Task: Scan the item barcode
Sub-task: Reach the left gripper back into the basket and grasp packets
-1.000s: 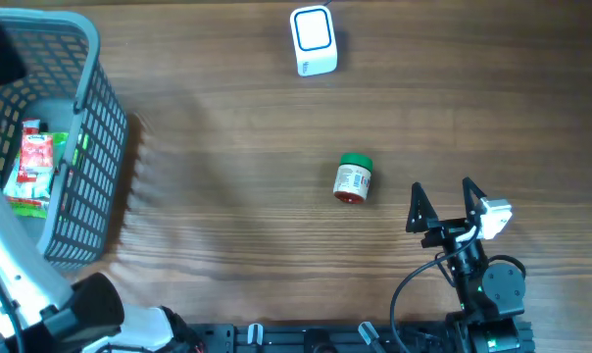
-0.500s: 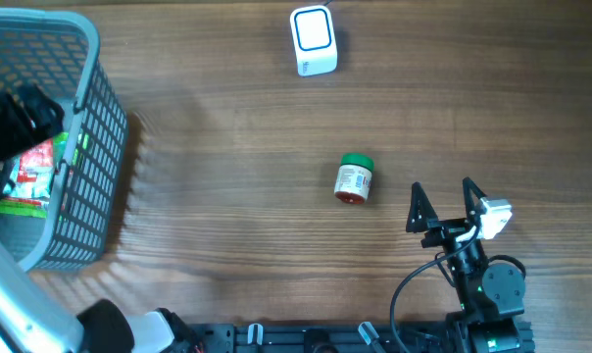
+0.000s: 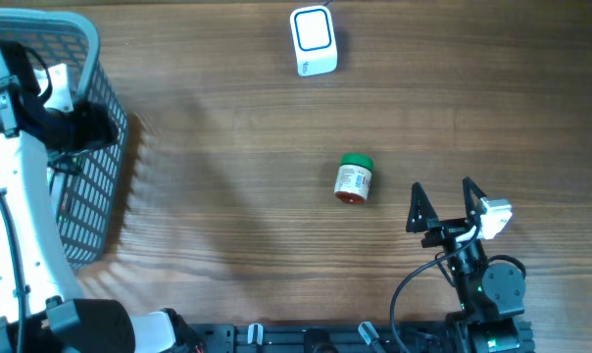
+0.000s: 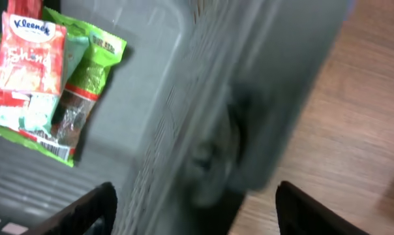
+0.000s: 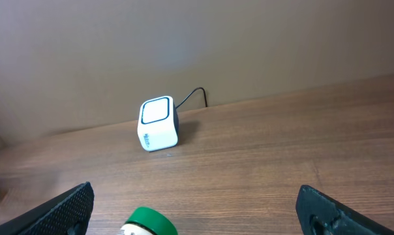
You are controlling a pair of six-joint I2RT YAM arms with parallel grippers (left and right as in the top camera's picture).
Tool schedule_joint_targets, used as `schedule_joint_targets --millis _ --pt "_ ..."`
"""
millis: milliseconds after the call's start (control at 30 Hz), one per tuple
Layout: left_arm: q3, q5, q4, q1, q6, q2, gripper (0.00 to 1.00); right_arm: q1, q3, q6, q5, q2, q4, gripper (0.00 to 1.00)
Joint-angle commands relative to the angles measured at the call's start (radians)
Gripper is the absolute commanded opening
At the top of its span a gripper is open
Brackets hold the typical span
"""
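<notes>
At nine o'clock on the desk (image 3: 227,118): a grey mesh basket (image 3: 95,211), with the left tool (image 3: 85,127) hanging over its three-o'clock wall. From the left wrist, fingers (image 4: 92,210) set well apart, astride the blurred basket wall, gripping nothing. Beyond, at ten o'clock of that view, a Kleenex pack (image 4: 30,55) overlapping a green snack packet (image 4: 96,62) on the basket floor.

Risk here: snagging the mesh by closing or sweeping sideways, and so dragging or tipping the basket.

Right of centre: a small jar (image 3: 354,180), judged to be the item to scan. Lying on its side on bare wood, touching nothing. Long axis along the twelve-to-six line. Green lid toward twelve, aimed roughly at the white barcode scanner (image 3: 313,41) near the desk's twelve-o'clock edge; red base toward six. White label uppermost, too small to make out any barcode.

At five o'clock: the right tool (image 3: 441,188), spread wide, empty, pointing toward twelve, with the jar near at its ten o'clock.

Risks here: round and lying flat, so likely to roll toward nine or three if nudged by one finger first. Pinched across the curved sides, liable to squirt out endways. Could also end up with the barcode under a finger, or turned away from the scanner's upward window.
</notes>
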Motion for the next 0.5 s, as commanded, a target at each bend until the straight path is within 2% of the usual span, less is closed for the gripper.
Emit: schedule_joint_targets --millis 0,67,167,233,333,400,467 --pt "-0.017 -0.006 0.091 -0.005 0.009 -0.005 0.57 -0.004 -0.001 -0.002 0.011 -0.005 0.005 1.00" --pt "-0.017 0.040 0.150 -0.005 0.009 -0.002 0.48 -0.004 -0.001 -0.003 0.011 -0.005 0.005 1.00" --pt "-0.017 0.045 0.160 -0.005 0.009 0.008 0.43 -0.004 -0.001 -0.002 0.011 -0.005 0.005 1.00" --pt "-0.017 0.046 0.160 -0.005 0.009 0.033 0.31 -0.004 -0.001 -0.003 0.011 -0.005 0.005 1.00" --pt "-0.017 0.045 0.162 -0.004 0.009 0.088 0.24 -0.004 -0.001 -0.003 0.011 -0.005 0.005 1.00" --pt "-0.017 0.045 0.209 -0.005 0.009 0.108 0.17 -0.004 -0.001 -0.003 0.011 -0.005 0.005 0.99" --pt "-0.017 0.057 0.257 -0.005 0.010 0.107 0.15 -0.004 -0.001 -0.002 0.011 -0.005 0.005 1.00"
